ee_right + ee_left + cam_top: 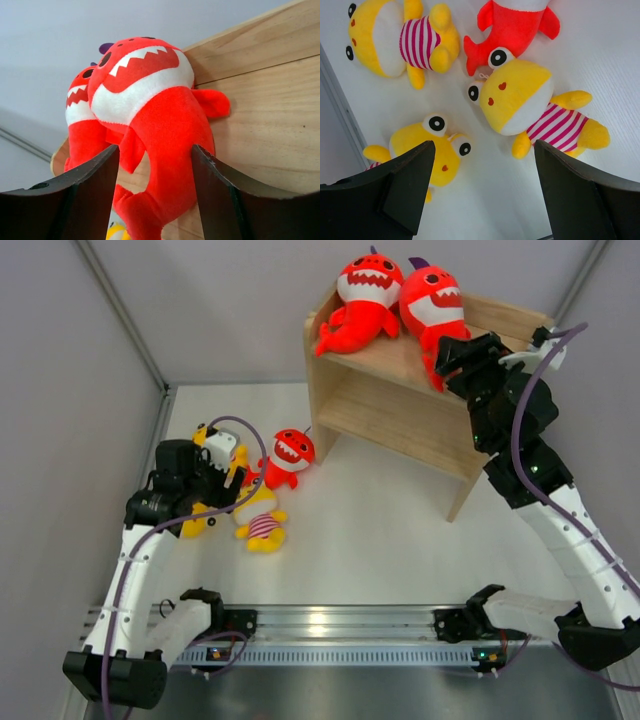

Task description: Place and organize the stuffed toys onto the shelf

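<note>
Two red-orange sharks [362,302] [435,310] sit upright on the top of the wooden shelf [400,410]. My right gripper [455,355] is open, its jaws either side of the right shark's body [160,110]; the other shark [80,115] is behind it. A third shark [288,455] lies on the table by three yellow striped-shirt toys. My left gripper [222,478] hovers open and empty above them. In the left wrist view [482,170] it shows the yellow toys [400,37] [520,97] [427,145] and the shark's tail [515,27].
The shelf stands at the back right, its lower tier [385,420] bare. Grey walls enclose the table; a metal post [120,310] runs along the left wall. The arm base rail [320,635] lies along the near edge.
</note>
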{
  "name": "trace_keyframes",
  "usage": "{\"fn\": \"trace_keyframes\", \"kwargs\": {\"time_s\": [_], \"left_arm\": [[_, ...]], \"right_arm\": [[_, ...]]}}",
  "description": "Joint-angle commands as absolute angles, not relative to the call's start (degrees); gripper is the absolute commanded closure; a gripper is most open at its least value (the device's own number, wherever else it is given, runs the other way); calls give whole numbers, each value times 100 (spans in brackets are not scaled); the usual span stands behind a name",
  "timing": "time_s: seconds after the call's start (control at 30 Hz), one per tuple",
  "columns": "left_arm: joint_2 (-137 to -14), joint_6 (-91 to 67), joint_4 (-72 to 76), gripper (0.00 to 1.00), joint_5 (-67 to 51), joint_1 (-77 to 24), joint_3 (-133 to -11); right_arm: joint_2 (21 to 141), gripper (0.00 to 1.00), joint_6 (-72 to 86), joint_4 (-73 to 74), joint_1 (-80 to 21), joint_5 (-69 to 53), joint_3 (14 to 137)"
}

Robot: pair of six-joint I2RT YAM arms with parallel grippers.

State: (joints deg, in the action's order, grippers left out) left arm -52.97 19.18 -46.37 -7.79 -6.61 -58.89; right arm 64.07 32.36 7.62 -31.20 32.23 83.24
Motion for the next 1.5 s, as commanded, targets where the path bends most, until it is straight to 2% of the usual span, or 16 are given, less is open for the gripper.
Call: {"fn": "trace_keyframes", "kwargs": {"time_s": [0.0, 0.13, 0.33, 0.5, 0.67, 0.83, 0.93, 0.97, 1.03, 1.2, 1.47], "left_arm": [[-5212, 1890, -4588, 13, -844, -659, -5854], [-5194, 1898, -4588, 13, -818, -659, -5871], [-5203, 1890, -4588, 13, -773, -659, -5880], [-5194, 1907, -4588, 13, -756, -659, -5897], [-5194, 1899, -4588, 13, -765, -659, -5897], [-5238, 1925, -4588, 13, -791, -659, -5889], [-5238, 1942, -4588, 13, -782, -659, -5897], [-5230, 1934, -4588, 13, -765, -659, -5897], [-5247, 1925, -4597, 13, -773, -659, -5915], [-5387, 1890, -4597, 13, -738, -659, -6029], [-5397, 1863, -4597, 13, -747, -659, -6074]], "right_arm": [[6319, 40, 3357, 193, -3050, 2963, 8402], [6398, 41, 3428, 184, -3041, 2813, 8385], [6635, 50, 3796, 255, -3041, 2032, 8411], [6934, 51, 3937, 352, -3111, 1381, 8631], [7119, 51, 3823, 238, -3234, 1257, 8771], [7277, 48, 2833, 632, -3436, 1406, 9621], [7382, 38, 1691, 1657, -3568, 1249, 10576], [7426, 34, 1400, 2479, -3577, 1161, 10878], [7471, 32, 705, 3284, -3568, 1125, 11431], [7155, 33, -384, 4516, -3577, 1415, 11111], [7181, 35, -589, 4325, -3709, 1326, 10468]]}}
